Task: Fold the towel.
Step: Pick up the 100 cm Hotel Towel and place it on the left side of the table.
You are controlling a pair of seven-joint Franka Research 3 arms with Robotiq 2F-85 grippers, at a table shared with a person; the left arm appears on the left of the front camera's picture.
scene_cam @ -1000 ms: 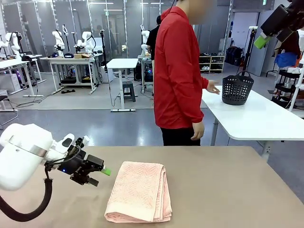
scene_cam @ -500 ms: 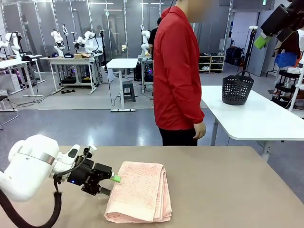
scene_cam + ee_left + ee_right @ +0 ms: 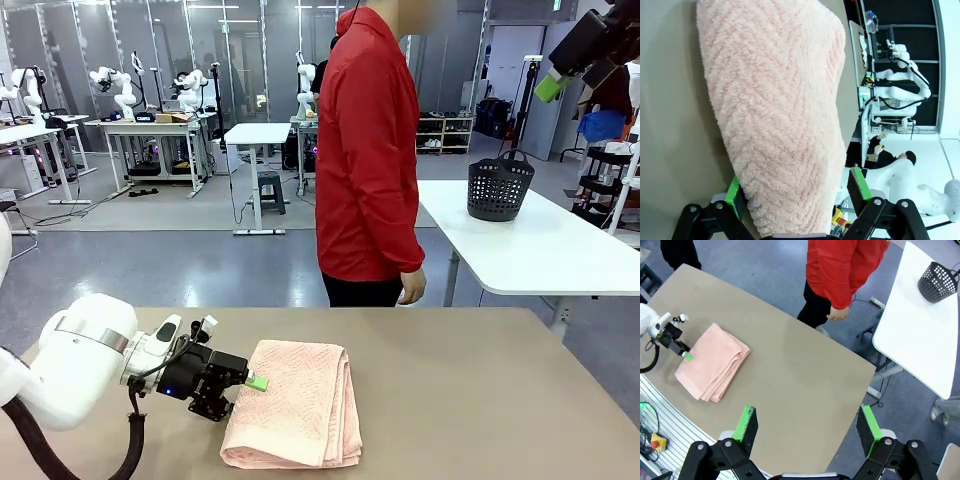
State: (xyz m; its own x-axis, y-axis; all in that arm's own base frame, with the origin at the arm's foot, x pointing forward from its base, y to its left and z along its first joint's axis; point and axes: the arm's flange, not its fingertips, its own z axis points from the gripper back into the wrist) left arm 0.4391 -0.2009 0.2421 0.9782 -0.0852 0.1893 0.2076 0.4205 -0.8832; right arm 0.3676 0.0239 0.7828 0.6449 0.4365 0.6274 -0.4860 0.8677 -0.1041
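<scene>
Towel (image 3: 295,402) lies folded, long axis running toward the person (image 3: 368,150).

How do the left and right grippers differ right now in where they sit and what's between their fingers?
The left gripper is low at the table, at the folded towel's left edge; the right gripper hangs high above the table. In the left wrist view the towel's edge lies between the left gripper's green pads; nothing lies between the right gripper's pads. Both stand with jaws apart.
</scene>
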